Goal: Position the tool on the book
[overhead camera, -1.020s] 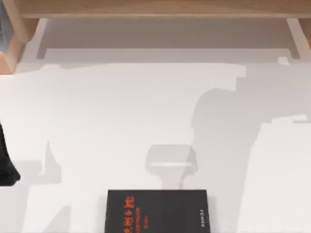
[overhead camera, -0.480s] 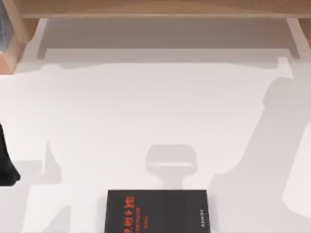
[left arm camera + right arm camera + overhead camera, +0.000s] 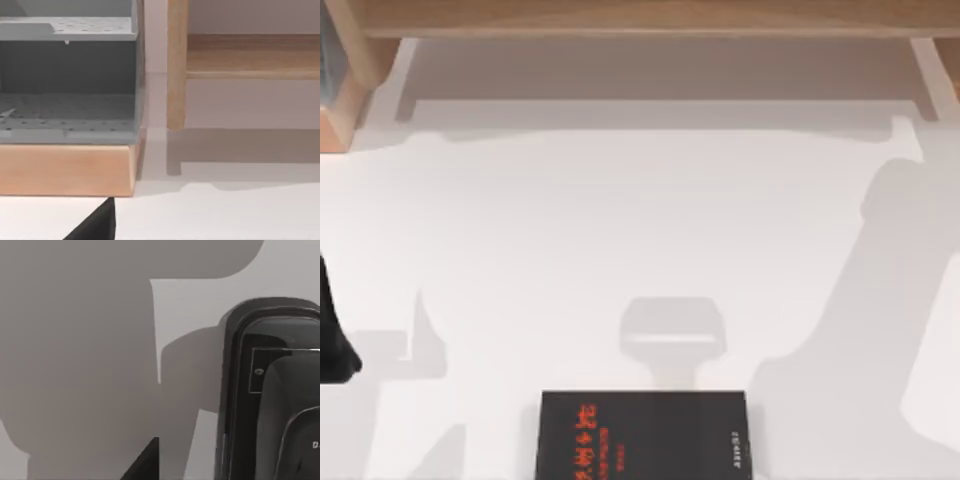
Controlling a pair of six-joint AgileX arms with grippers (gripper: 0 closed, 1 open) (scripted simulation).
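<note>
The book [image 3: 645, 435] lies bare on the bench [image 3: 620, 230], so the right arm should approach the dark tool [image 3: 272, 390] squarely; jaws' state I cannot tell.

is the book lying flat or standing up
Lying flat: the book shows its whole black cover face-up on the white table, at the top view's bottom edge.

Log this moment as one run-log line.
book: flat at table near edge, nothing on it | left arm: at table's left edge | black device: seen by right wrist camera
</note>
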